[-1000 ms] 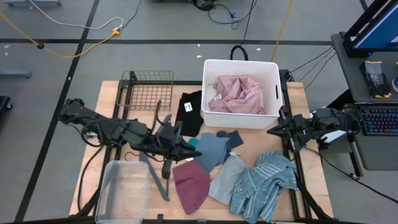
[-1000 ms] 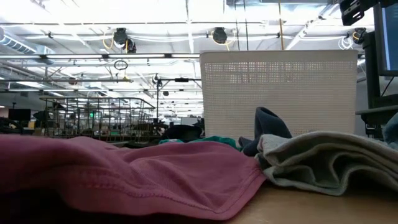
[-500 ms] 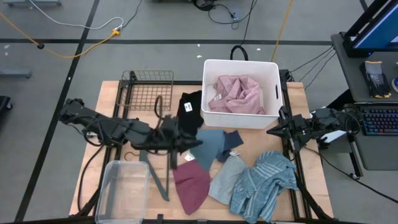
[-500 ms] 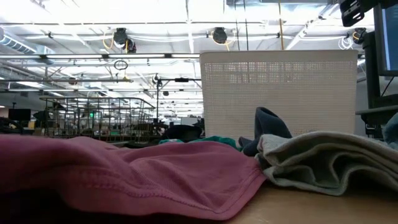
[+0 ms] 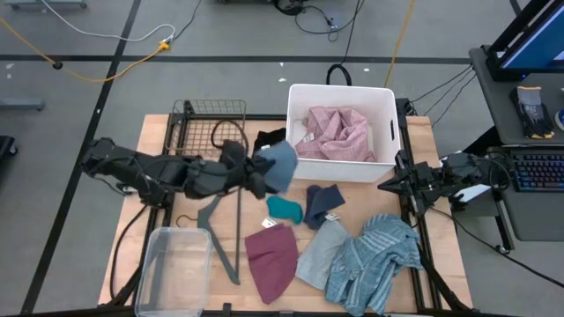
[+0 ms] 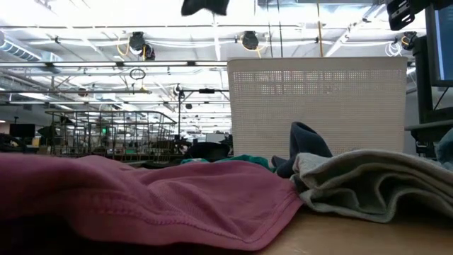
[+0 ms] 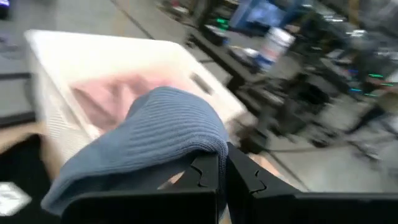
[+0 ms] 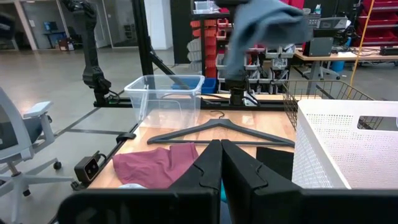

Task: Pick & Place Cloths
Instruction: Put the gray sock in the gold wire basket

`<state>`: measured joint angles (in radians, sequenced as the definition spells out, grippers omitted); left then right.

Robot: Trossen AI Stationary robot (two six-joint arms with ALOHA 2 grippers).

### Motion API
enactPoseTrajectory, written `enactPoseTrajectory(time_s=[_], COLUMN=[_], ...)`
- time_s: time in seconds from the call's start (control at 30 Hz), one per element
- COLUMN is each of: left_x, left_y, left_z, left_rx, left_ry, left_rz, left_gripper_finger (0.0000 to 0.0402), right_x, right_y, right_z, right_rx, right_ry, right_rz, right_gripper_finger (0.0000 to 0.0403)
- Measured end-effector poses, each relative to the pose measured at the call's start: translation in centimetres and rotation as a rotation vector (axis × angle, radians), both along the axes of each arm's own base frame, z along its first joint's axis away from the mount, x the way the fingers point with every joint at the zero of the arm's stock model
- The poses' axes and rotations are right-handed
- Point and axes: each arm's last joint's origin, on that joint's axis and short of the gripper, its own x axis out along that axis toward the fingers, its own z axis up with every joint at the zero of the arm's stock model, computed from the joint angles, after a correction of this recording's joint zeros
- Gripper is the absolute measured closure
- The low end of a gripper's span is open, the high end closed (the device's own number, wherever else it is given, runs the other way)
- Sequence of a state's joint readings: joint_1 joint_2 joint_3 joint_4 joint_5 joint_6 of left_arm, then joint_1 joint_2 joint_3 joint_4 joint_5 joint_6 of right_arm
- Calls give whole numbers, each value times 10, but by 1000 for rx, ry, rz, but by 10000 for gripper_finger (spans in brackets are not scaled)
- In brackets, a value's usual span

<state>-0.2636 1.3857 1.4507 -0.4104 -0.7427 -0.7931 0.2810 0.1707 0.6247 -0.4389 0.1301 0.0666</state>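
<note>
Grey-blue cloth (image 5: 280,165) hangs pinched in left hand (image 5: 257,176), mid-frame, beside white basket (image 5: 342,92). Loose drape may snag basket's rim or slip. Right hand (image 5: 389,186) pressed together, idle.

A: where's each cloth sitting?
B: pink cloth (image 5: 337,134) is bunched in the white basket (image 5: 384,98). black cloth (image 5: 268,143) lies beside it, with the teal cloth (image 5: 284,208) and dark blue cloth (image 5: 323,202) below.
A: and the rest?
B: maroon cloth (image 5: 271,260) and pale grey-blue cloth (image 5: 319,255) lie flat and striped blue cloth (image 5: 374,257) lies crumpled near the counter's front. a blue ribbed cloth (image 5: 278,165) hangs midair.
</note>
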Motion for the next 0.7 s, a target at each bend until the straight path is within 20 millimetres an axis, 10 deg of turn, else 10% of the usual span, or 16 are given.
enactPoseTrajectory(time_s=[0.7], left_x=[-74], left_y=[114], left_z=[9], left_rx=[124], left_ry=[336], left_rz=[414], left_gripper_finger=[401], right_x=[0], right_y=[0], right_z=[0], right_rx=[-6], right_ry=[-1], right_rz=[0], right_gripper_finger=[403])
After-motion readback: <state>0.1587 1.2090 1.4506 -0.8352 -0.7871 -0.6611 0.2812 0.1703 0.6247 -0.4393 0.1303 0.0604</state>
